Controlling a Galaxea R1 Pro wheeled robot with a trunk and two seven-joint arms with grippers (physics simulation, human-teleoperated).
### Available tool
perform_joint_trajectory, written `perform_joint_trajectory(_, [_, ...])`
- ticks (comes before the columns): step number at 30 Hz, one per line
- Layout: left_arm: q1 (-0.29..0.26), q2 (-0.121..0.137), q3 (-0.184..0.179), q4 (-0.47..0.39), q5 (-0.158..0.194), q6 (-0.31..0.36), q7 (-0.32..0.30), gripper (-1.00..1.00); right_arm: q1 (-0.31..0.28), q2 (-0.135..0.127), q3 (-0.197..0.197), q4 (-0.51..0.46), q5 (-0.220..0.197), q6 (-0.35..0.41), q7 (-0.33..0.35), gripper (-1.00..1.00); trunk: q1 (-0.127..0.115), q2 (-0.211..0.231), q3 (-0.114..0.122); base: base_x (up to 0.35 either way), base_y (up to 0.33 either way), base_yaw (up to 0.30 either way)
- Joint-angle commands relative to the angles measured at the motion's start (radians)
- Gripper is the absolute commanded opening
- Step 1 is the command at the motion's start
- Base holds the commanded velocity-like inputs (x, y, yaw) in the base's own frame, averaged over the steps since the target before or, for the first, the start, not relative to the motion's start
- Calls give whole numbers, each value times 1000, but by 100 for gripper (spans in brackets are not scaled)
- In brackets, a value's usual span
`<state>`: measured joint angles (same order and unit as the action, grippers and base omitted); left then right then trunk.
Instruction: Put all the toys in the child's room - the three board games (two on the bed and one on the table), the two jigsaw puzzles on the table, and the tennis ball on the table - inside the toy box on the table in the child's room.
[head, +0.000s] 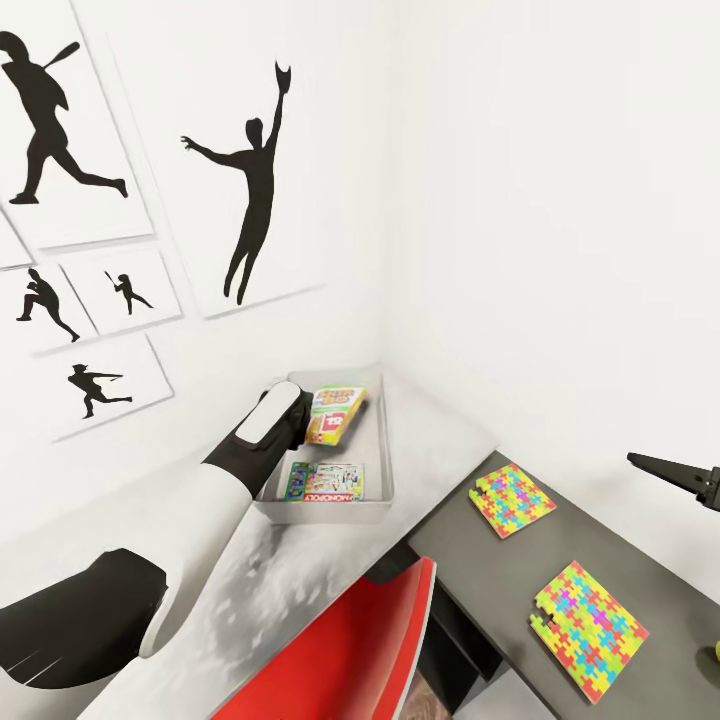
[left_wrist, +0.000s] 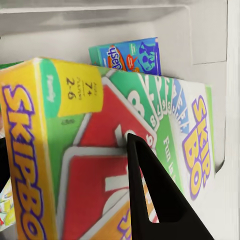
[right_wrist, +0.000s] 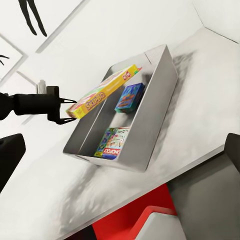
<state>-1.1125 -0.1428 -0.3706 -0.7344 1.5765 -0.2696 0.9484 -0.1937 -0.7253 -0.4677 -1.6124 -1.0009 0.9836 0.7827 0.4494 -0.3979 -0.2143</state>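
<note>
Monopoly box (head: 328, 483) in toy box (head: 383, 440)

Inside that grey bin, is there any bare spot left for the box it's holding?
Inside the toy box, bare floor lies between the Monopoly box and the blue game. The SKIP-BO box, held by the left gripper, hangs tilted over the far rim. Outside, the pale table is bare.
</note>
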Motion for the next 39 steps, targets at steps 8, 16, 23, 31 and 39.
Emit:
perform_joint_trajectory(8, [-1, -1, -4, 0, 3, -36, -1, -100, -1, 0, -1, 0, 2, 4, 4, 100, 1, -2, -2, 0, 0, 0])
perform_joint_trajectory(16, [-1, -1, -4, 1, 2, -52, 0, -100, -1, 1, -1, 0, 2, 4, 5, 100, 1, -2, -2, 0, 0, 0])
perform_joint_trajectory(23, [-1, -2, -4, 2, 2, -65, -1, -100, -1, 1, -2, 0, 2, 3, 6, 100, 1, -2, -2, 0, 0, 0])
perform_joint_trajectory(31, [-1, -3, -4, 5, 2, -76, -4, -100, -1, 1, -2, 0, 2, 3, 7, 100, 1, -2, -2, 0, 0, 0])
perform_joint_trajectory(39, [-2, -7, -5, 20, 2, -86, -5, -100, -1, 1, -3, 0, 2, 3, 7, 100, 1, -2, -2, 0, 0, 0])
